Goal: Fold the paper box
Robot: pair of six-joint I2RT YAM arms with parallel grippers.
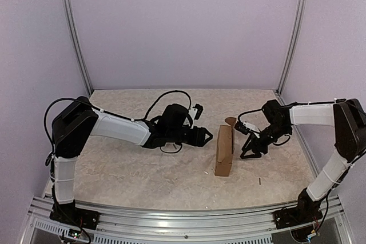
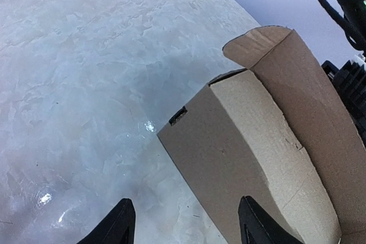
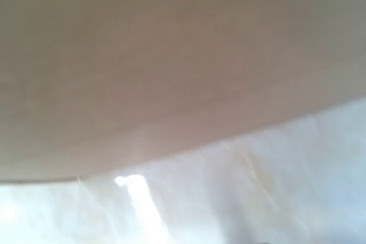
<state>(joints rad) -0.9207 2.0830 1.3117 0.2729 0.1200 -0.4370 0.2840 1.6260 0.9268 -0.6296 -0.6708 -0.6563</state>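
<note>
**Desk:** Where is the paper box [image 1: 224, 151] sitting?

**Photographer:** Right of centre in the overhead view. It is resting on the marbled beige table [image 1: 131, 170] as a long, narrow body of brown cardboard, running from mid-frame toward the lower edge. At its far end a rounded flap [image 1: 229, 121] is sticking up, not tucked in.

**Desk:** And the two arms?

**Photographer:** They are flanking it. The left gripper [image 1: 207, 136] is reaching in from the left of the frame, its tips pointing at the box's left side and hovering just beside it. The right gripper [image 1: 250, 152] is angling down close by the box's right side.

**Desk:** Are the fingers gripping anything?

**Photographer:** The left ones are not. In the left wrist view the two black fingers [image 2: 119, 226] are showing at the bottom edge, spread wide with bare table between them. The right-hand one is overlapping the box's near face, and I cannot tell whether it is touching. A small rectangular slot [image 2: 178, 115] is showing at the box's corner, mid-frame, and the open flap is curling in the upper right.

The right gripper's fingers are small overhead but visibly apart. Its own camera is giving only a blur of brown cardboard across the upper part of the frame, with pale table beneath. Those fingers are partly open.
</note>
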